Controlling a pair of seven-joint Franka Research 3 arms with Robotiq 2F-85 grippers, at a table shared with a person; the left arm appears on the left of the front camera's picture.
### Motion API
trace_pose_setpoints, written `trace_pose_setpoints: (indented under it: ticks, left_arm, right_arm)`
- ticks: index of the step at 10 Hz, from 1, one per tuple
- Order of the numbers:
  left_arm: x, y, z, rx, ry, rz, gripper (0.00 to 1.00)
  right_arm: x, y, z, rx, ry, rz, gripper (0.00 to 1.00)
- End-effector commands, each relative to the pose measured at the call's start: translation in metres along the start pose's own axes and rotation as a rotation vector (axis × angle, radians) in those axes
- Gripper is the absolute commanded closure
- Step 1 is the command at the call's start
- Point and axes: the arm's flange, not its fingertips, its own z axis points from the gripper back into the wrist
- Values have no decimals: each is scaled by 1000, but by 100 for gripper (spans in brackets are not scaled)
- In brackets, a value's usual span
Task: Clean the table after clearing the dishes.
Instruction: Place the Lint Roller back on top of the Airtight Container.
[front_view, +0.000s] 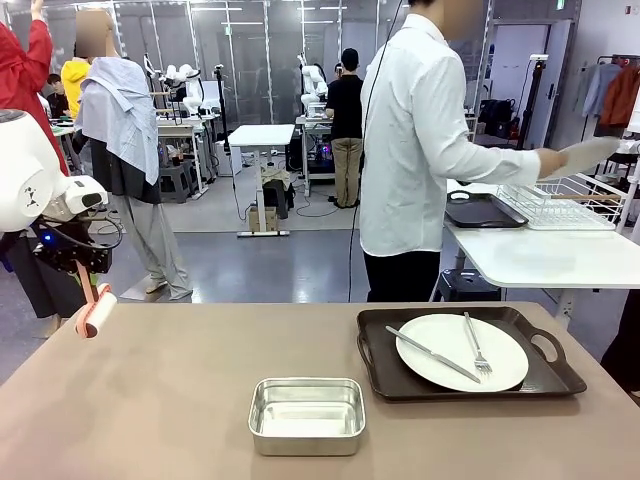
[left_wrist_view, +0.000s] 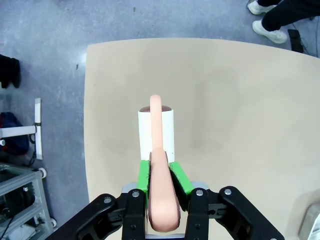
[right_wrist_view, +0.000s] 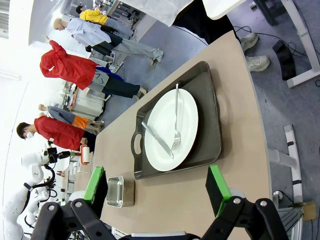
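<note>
Taupe table (front_view: 150, 400), dishes (front_view: 445, 335) on tray (front_view: 385, 378), steel pan (front_view: 306, 414), lab (front_view: 250, 60) behind

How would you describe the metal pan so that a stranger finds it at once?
Start at the big brown table. Near its near edge, in the middle, left of the dark tray with the white plate, sits the pan. It alone is shiny steel, rectangular and empty.
</note>
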Motion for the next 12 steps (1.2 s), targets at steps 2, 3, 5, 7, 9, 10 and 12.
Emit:
trace_pose_setpoints:
  ticks: [2, 3, 5, 7, 9, 10, 12]
  left_arm:
    - [0, 0, 0, 0, 0, 0, 78]
    - [11, -18, 4, 96, 55, -238, 78]
    - [39, -72, 50, 51, -95, -512, 78]
    - [47, -123, 87, 53, -121, -725, 78]
    - [25, -187, 116, -80, -112, -1019, 78]
    - [6, -217, 127, -206, -88, -1181, 78]
    - [-25, -256, 140, -371, -28, -1351, 78]
  right_arm:
    - [-1, 0, 0, 16, -12, 21, 0]
    - [-1, 0, 0, 16, -12, 21, 0]
    - [-1, 0, 0, 16, -12, 21, 0]
    - [-1, 0, 0, 16, -12, 21, 0]
    - [-1, 0, 0, 16, -12, 21, 0]
    - [-1, 0, 0, 16, -12, 21, 0]
    - [-1, 0, 0, 16, -12, 21, 0]
